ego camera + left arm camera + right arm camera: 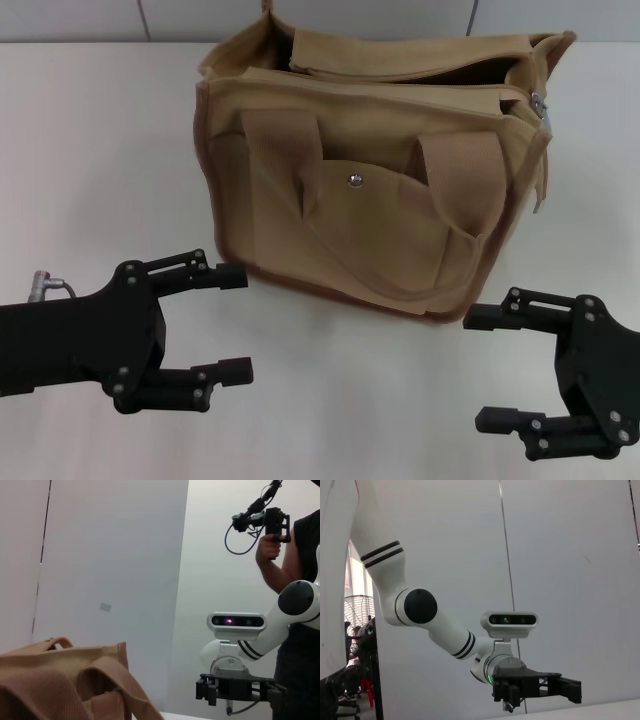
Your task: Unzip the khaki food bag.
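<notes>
The khaki food bag (370, 190) stands upright on the white table (90, 150), its front pocket with a metal snap (354, 181) facing me. Its top gapes open along the zipper line, and a silver zipper pull (541, 106) hangs at the top right corner. One webbing handle lies folded down over the front. My left gripper (235, 323) is open, low at the front left, apart from the bag. My right gripper (478, 368) is open at the front right, just below the bag's right corner. The bag's top also shows in the left wrist view (60, 680).
The left wrist view shows my right gripper (237, 687) and a person (295, 555) holding a device behind it. The right wrist view shows my left arm's gripper (570, 690) against a white wall. Bare table lies on both sides of the bag.
</notes>
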Motion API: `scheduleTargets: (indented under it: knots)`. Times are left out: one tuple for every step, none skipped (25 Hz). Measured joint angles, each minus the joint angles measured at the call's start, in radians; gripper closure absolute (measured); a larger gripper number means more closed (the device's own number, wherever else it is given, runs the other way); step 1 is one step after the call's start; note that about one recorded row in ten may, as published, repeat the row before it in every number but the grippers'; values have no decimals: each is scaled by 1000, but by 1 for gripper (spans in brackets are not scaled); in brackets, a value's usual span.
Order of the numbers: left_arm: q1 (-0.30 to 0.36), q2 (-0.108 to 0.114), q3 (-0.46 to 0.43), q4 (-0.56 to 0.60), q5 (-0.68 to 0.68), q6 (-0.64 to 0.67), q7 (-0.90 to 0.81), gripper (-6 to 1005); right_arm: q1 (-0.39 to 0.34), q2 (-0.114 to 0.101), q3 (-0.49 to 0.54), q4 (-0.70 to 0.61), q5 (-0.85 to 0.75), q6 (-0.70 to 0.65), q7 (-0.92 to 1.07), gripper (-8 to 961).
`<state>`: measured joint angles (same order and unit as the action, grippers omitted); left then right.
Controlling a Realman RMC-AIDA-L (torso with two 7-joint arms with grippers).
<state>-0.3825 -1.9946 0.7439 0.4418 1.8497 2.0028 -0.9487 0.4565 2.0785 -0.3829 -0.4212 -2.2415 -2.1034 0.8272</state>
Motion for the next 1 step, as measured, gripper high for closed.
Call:
scheduleTargets:
  knots:
    - [-2, 0, -1, -1, -1, -1, 0, 164, 0, 0, 0, 0, 0, 0, 0, 183]
